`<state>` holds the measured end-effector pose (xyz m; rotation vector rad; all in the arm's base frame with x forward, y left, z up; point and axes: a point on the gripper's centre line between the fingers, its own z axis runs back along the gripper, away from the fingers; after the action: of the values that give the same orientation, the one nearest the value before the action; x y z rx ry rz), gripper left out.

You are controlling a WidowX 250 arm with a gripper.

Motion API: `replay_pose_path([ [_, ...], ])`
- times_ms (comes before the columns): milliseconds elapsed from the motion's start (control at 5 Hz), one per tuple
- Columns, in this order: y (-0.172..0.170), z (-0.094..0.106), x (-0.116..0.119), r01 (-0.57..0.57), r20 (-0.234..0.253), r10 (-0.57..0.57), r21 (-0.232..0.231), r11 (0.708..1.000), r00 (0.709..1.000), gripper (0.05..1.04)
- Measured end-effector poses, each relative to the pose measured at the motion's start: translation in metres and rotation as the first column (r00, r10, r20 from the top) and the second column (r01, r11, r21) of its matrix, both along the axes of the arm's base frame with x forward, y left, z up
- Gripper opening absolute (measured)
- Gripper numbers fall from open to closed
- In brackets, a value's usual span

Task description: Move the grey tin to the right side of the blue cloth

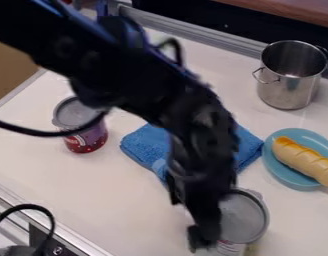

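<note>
The black gripper [203, 220] hangs low at the bottom centre of the camera view, in front of the blue cloth. Against its right side stands an upright tin with a grey lid [245, 219]; the gripper covers the tin's left part, so whether it holds the tin cannot be told. The folded blue cloth [146, 145] lies mid-table, its middle hidden behind the arm. Its left and right ends show on either side.
A red and purple tin with a grey lid [86, 136] stands left of the cloth. On the right, a blue plate [287, 175] holds a bread roll [301, 159]. A steel pot [287, 90] stands behind it. A dark cable crosses the left side.
</note>
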<state>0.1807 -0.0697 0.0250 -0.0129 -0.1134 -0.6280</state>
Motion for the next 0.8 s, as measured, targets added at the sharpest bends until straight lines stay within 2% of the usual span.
replay_pose_path([
  [200,0.000,0.000,-0.003,-0.015,-0.024,0.015,-0.003,1.000,1.000,1.000],
  [400,-0.029,-0.001,0.002,0.007,-0.026,-0.006,0.058,0.998,1.000,1.000],
  [600,-0.036,-0.005,0.002,0.024,-0.017,-0.023,0.074,0.997,1.000,1.000],
  [800,-0.043,-0.011,0.001,0.028,-0.018,-0.027,0.061,0.998,0.999,1.000],
])
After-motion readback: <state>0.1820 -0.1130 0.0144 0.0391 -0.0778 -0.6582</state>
